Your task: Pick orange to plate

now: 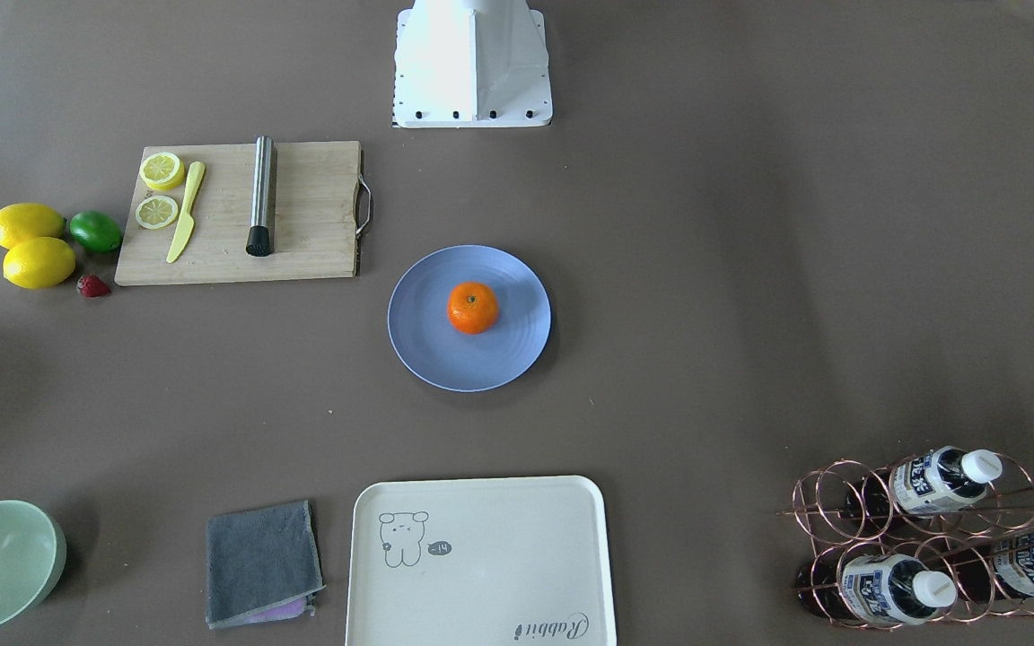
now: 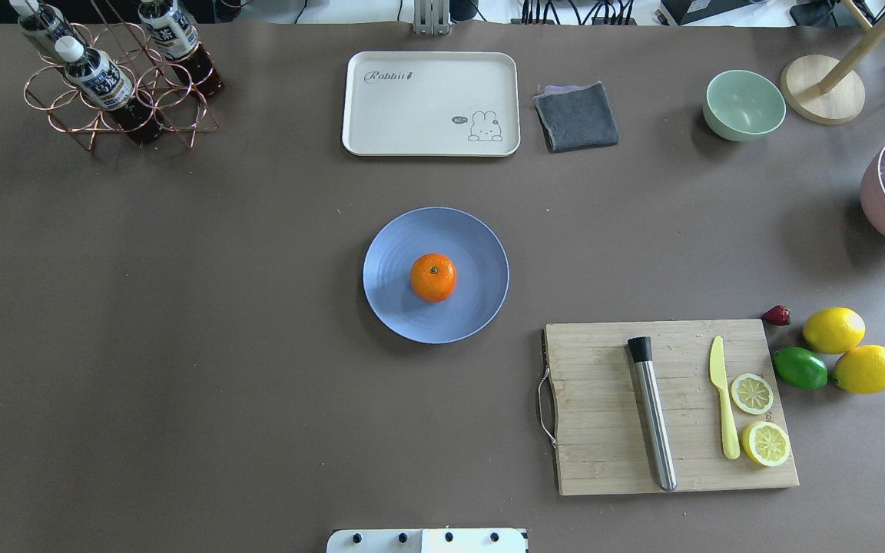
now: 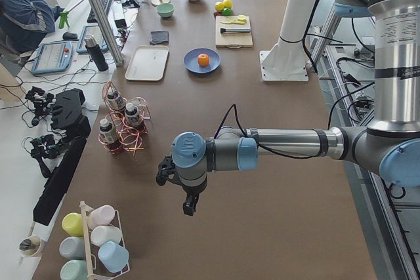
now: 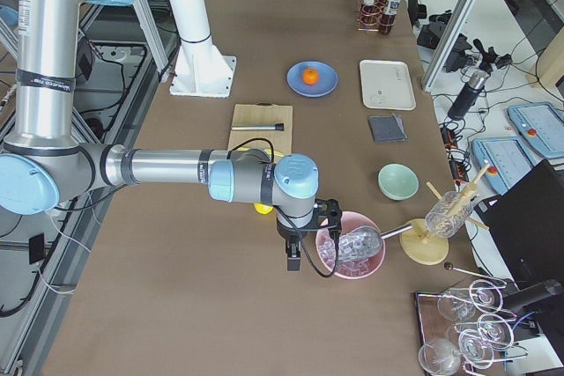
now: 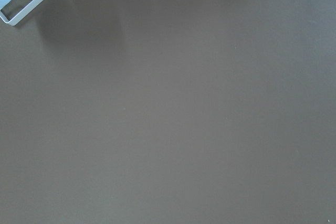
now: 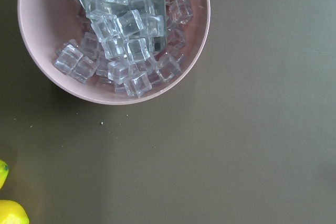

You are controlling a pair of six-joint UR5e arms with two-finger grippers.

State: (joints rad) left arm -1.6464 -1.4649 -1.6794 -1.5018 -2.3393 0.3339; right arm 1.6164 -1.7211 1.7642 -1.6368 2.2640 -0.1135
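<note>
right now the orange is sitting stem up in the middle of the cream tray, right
Not quite. The orange does sit stem up, but near the middle of the blue plate, not on the cream tray, which lies apart from it, farther across the table. The overhead view shows this.

Matt brown table (image 2: 181,307), mixed finishes
The smooth matt plate (image 2: 473,253) holds a pebbly, faintly glossy orange (image 2: 433,277); near the plate, a grained wooden board (image 2: 596,399) bears a brushed-metal cylinder (image 2: 654,418).
</note>
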